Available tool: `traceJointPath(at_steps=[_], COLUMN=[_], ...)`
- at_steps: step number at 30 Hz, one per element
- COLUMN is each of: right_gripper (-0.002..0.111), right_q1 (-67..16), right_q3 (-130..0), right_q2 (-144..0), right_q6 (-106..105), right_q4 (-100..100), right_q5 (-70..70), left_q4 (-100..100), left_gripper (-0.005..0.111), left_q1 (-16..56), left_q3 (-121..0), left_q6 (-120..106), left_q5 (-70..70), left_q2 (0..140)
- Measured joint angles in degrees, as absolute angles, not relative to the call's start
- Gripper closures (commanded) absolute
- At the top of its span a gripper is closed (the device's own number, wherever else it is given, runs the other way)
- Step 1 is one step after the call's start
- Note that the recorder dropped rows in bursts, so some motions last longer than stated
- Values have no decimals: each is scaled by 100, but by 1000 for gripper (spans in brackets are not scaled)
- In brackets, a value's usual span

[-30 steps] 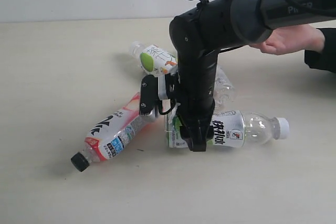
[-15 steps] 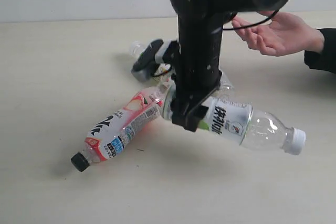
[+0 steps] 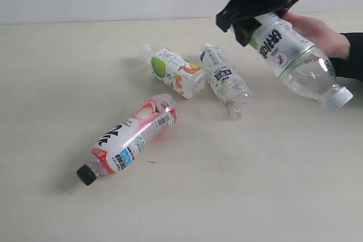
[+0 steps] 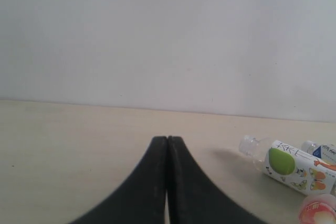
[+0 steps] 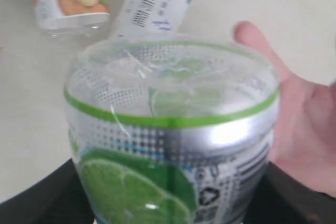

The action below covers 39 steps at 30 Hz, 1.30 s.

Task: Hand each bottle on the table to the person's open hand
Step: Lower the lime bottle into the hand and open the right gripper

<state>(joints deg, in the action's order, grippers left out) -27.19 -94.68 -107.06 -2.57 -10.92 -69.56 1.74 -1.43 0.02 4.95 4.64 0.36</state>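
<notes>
The right gripper (image 3: pixel 256 20) is matte black and angular, with blocky edges; its dark fingers (image 5: pixel 52 199) flank the clear lime-labelled plastic bottle (image 3: pixel 289 49). The left gripper (image 4: pixel 167 140) has two smooth, black, tapering fingers (image 4: pixel 142 187), meeting along a thin seam.

Wide open table (image 3: pixel 62 77) at nine to ten o'clock, and the near strip from four to six is free too. The red-pink bottle (image 3: pixel 129 140) slants across at eight. The fruit bottle (image 3: pixel 173 72) at twelve and the blue-white bottle (image 3: pixel 226 80) at one lie close, no lane between. At two, the tilted lime bottle (image 3: pixel 295 60) blocks the air before the open hand (image 3: pixel 320 35).
</notes>
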Motion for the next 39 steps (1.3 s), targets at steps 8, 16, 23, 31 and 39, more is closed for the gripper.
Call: traceJointPath(at_steps=[8,16,23,31,39], right_gripper=[108,108,108,108,108], right_q1=[-1996,-1750,-1738,-1738,-1738], right_q3=[-9805,-9966,-9997,-9997,-9997], right_q2=[-10706,-10970,-11463,-11605,-11699], right_q6=[395,578,578,823,834], right_q4=[-1139,-1190,-1238,-1481,-1481], right_q5=[-7001,-7005,-7015,-7015,-7015], left_q4=[174,174,174,174,174], left_gripper=[107,107,107,107,107], left_q1=[-143,-143,-143,-143,-143], left_q3=[2,2,2,2,2], left_q6=[495,495,495,495,495], left_q5=[464,464,464,464,464], left_q2=[36,36,36,36,36])
